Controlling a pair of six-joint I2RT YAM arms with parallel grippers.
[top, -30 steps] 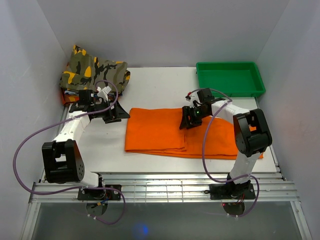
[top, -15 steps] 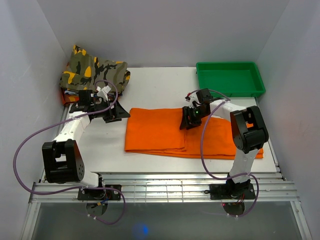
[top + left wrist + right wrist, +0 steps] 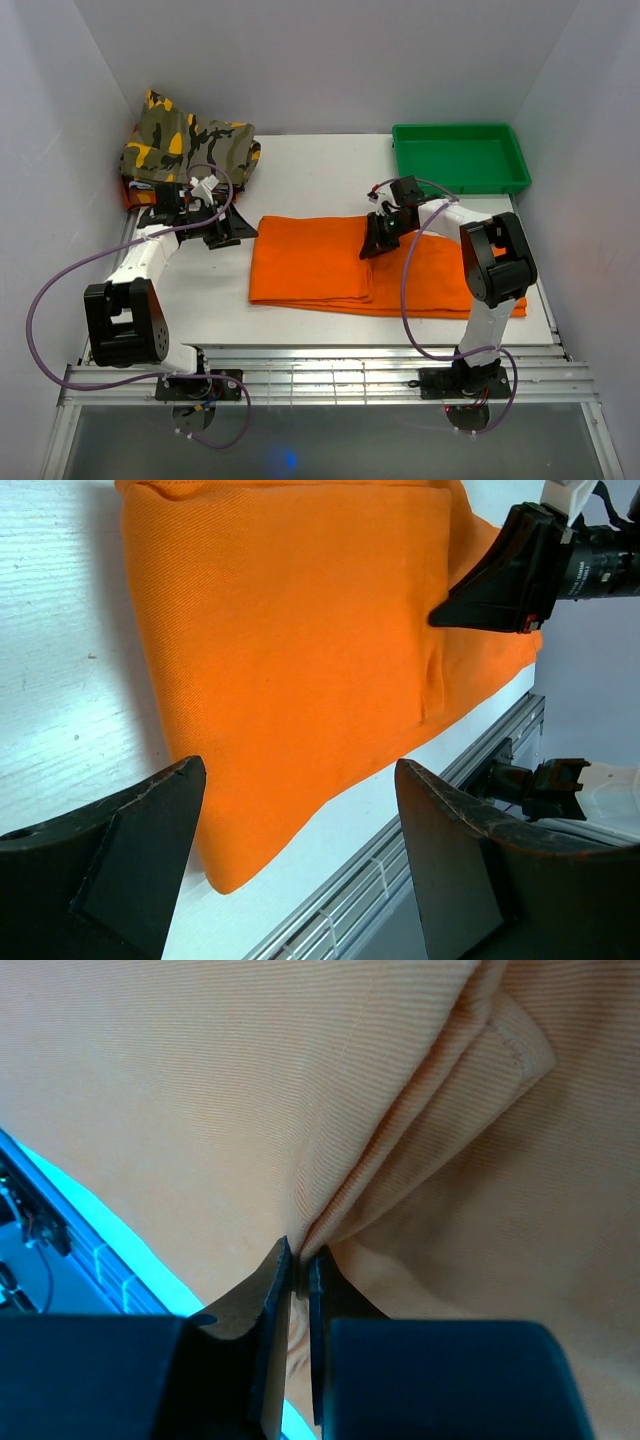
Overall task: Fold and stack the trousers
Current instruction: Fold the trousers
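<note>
The bright-orange trousers [image 3: 320, 265] lie folded in a long strip across the middle of the white table [image 3: 310, 170]. My right gripper [image 3: 372, 245] sits on the upper middle of the strip, shut on a pinched ridge of the orange cloth [image 3: 330, 1210] that rises between its fingertips [image 3: 282, 1260]. My left gripper [image 3: 235, 232] hovers just off the strip's left end, jaws wide open and empty. In the left wrist view the trousers [image 3: 300, 640] cover the middle and top of the frame, their near corner lying between the two fingers [image 3: 150, 830].
A folded camouflage garment [image 3: 190, 145] lies at the back left corner of the table. An empty green tray [image 3: 460, 158] stands at the back right. A metal rail [image 3: 330, 375] runs along the near table edge, and white walls close in on three sides.
The right gripper has closed, pinching a fold of the orange cloth. The left arm has barely moved and stays open.
</note>
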